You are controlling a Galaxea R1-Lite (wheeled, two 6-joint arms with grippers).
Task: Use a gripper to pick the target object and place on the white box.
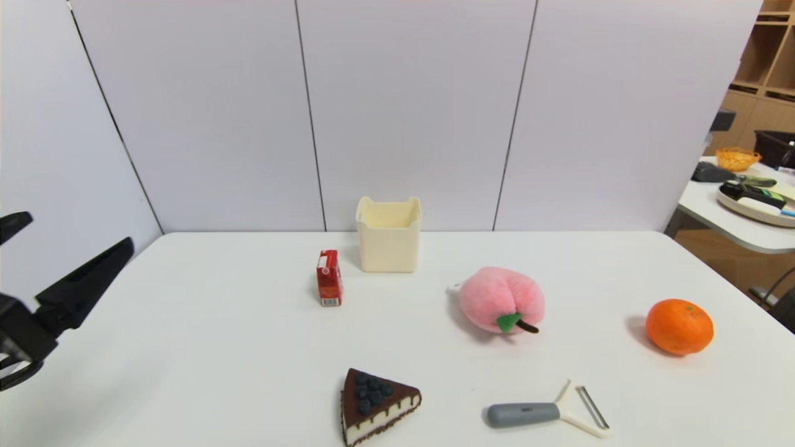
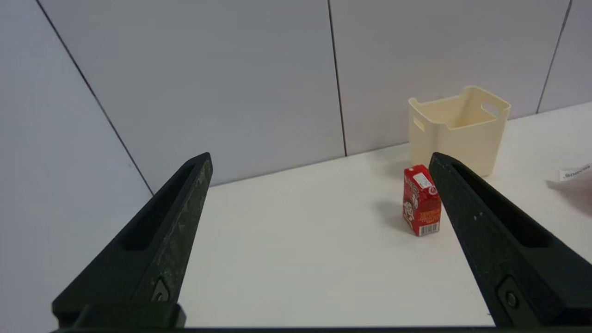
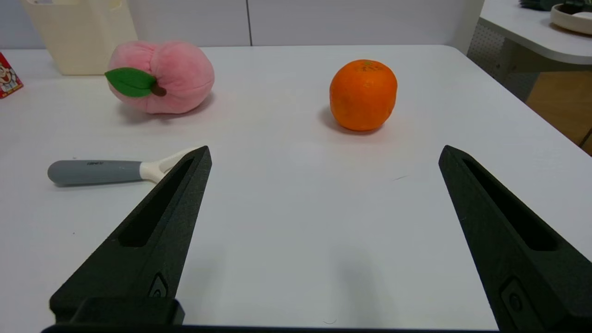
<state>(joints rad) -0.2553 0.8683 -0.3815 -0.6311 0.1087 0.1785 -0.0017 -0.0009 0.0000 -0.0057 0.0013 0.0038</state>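
Jaws wide apart, left gripper (image 1: 69, 241) hovers over the table's (image 1: 205, 347) left edge.

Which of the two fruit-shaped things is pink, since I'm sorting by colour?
The plush peach, with the green leaf and brown stem, between the cream box and the orange fruit.

a white label with dark capitals that appear to read "sknows", inverted in the left wrist view, is attached to a pink plush peach (image 1: 497, 298). lettering on a small red cardboard carton (image 2: 422, 201) and a grey-handled peeler (image 3: 97, 171) is too small to read.
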